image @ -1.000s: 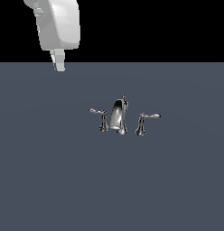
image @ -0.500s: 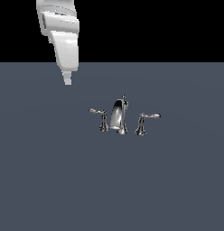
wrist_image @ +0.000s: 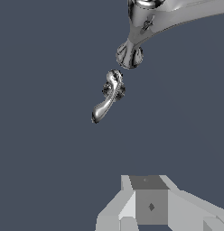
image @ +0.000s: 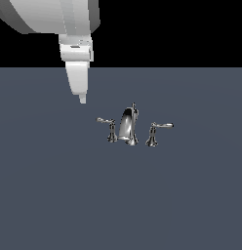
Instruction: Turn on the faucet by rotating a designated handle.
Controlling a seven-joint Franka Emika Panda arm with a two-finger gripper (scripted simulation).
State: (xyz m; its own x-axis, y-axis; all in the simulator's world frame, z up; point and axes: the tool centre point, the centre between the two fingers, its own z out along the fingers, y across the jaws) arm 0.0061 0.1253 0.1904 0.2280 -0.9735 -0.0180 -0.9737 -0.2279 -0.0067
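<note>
The chrome faucet (image: pixel 128 127) stands on the dark grey floor, with an arched spout and a thin pull rod on top. The handle (image: pixel 109 127) is on the exterior view's left of the spout, its slim lever pointing left. The twin handle (image: pixel 155 132) is on the right of the spout, with its lever pointing right. My gripper (image: pixel 82 99) hangs above and to the exterior view's left of the handle, apart from it, tip down. In the wrist view the handle (wrist_image: pixel 108 95) and the spout (wrist_image: pixel 154 20) lie beyond my gripper (wrist_image: pixel 150 210), whose fingers look closed together and empty.
The grey floor (image: pixel 54 195) stretches around the faucet on all sides. The white arm (image: pixel 59 19) fills the exterior view's upper left corner. No other objects show.
My gripper has come down and moved toward the exterior view's right, closer to the left handle. The faucet and its levers have not moved.
</note>
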